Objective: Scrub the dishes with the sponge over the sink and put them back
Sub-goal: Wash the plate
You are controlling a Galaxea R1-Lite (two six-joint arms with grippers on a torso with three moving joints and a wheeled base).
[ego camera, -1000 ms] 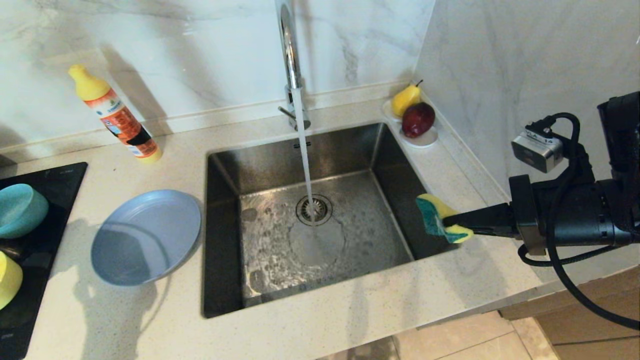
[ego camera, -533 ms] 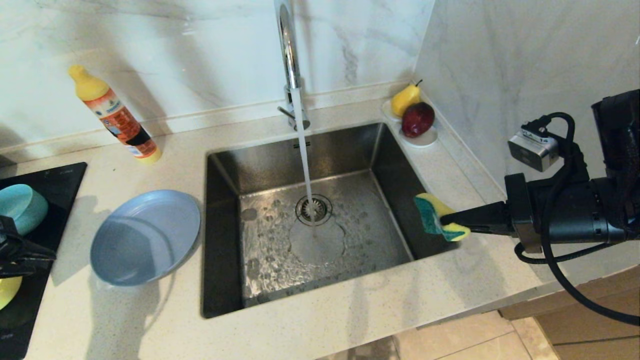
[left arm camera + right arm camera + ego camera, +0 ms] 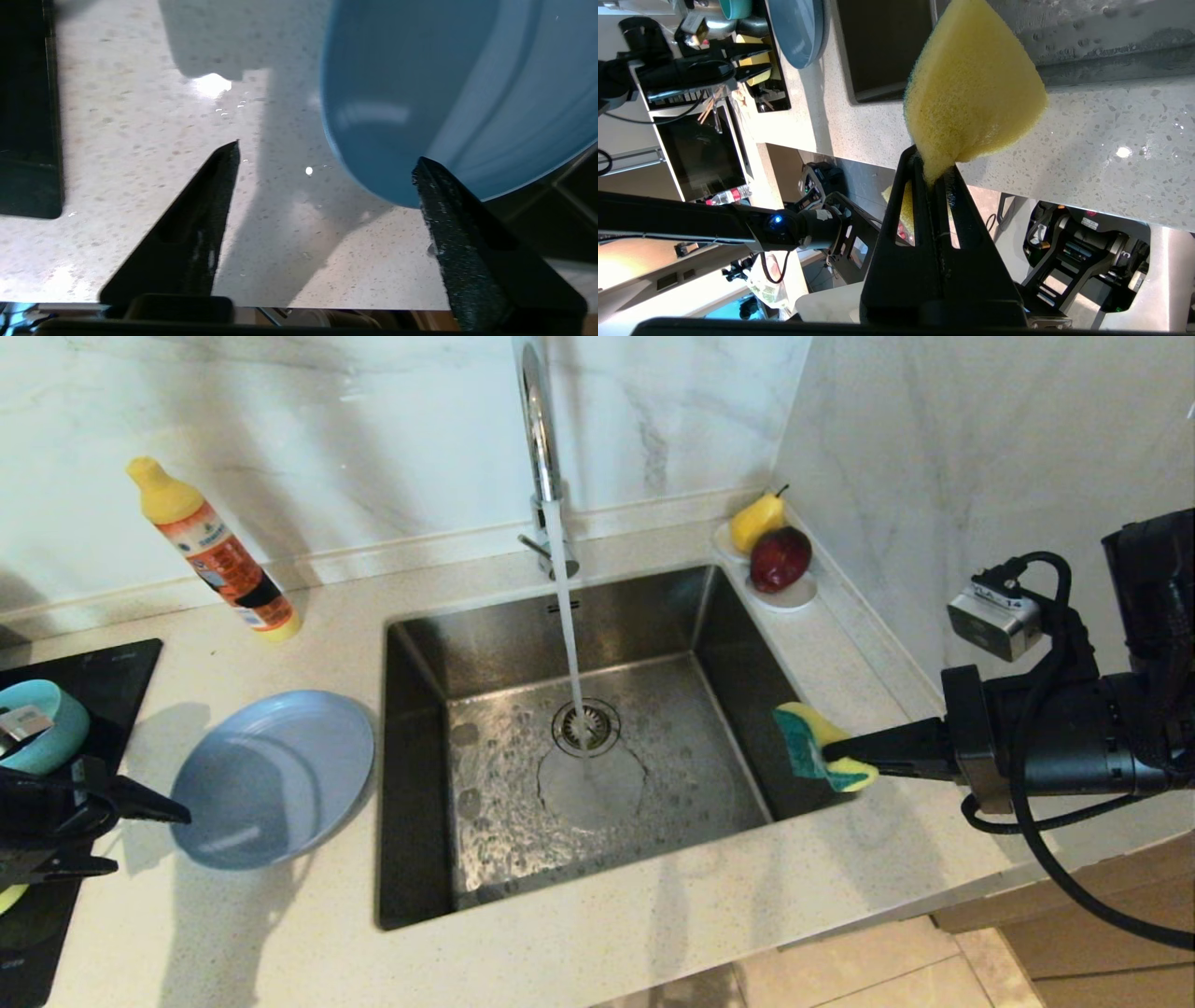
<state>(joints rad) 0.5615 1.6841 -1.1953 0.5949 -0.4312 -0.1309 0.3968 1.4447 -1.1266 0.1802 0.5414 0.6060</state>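
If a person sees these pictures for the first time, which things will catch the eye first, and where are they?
First, the water running from the tap into the sink. Next, the right hand, at the sink's right edge, pinching a yellow-and-green sponge. On the counter left of the sink lies a blue plate, with the left hand open beside it.

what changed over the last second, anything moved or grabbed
The left claw came into view from the left edge and moved toward the grey-blue plate, fingers spread apart, one fingertip at the plate's rim; nothing gripped yet. The right claw stayed by the sink's right edge, shut on the sponge. Plate, teal bowl, bottle and running tap are unchanged.
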